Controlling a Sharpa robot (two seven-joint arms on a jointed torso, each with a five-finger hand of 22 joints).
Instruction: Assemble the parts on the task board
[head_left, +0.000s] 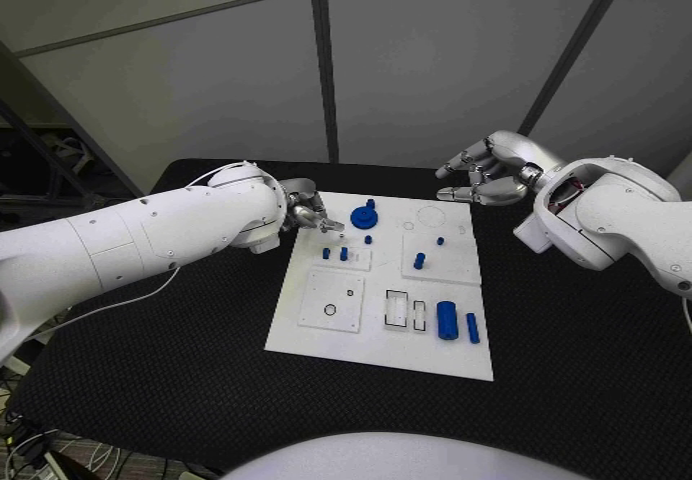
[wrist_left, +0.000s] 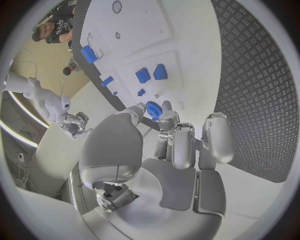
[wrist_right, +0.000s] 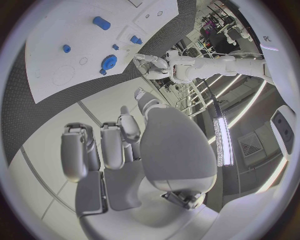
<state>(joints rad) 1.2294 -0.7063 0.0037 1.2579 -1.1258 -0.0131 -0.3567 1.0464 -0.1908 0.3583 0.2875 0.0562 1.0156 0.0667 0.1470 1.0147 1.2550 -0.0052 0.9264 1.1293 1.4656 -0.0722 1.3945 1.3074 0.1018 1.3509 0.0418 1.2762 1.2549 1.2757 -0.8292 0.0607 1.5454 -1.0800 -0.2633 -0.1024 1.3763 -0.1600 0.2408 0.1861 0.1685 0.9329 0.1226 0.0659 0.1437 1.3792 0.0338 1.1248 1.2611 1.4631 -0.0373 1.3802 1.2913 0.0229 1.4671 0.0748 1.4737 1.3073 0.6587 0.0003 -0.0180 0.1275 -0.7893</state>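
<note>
White and flat, the task board (head_left: 325, 330) lies in the middle of the black bench (head_left: 577, 350), and everything here is placed from it. In the head view the left hand (head_left: 307, 215) sits at the board's far-left corner, fingertips just beside the blue gear (head_left: 365, 216), which rests on the board's far edge. Whether those fingers touch the gear I cannot tell from here. Small blue pegs (head_left: 335, 253) stand nearer the board's middle, another peg (head_left: 420, 260) beside them, and a blue cylinder (head_left: 447, 320) with a slim blue bar (head_left: 473, 327) lies at the near-right corner. The right hand (head_left: 483, 178) hangs beyond the board's far-right corner, off its surface, fingers curled loosely with nothing in them.

In the left wrist view the left hand (wrist_left: 181, 140) has its fingers bent forward, the gear (wrist_left: 154, 109) right at their tips, apparently touched but not clearly pinched; I judge the hand empty, fingers apart.

In the right wrist view the right hand (wrist_right: 119, 145) is curled on nothing, the board (wrist_right: 56, 35) well ahead of it, the gear (wrist_right: 109, 62) near its edge.

The step looks like picking up the gear. Done well, thumb and fingers should close on opposite rims evenly, then lift straight, so it doesn't skid across the board.
</note>
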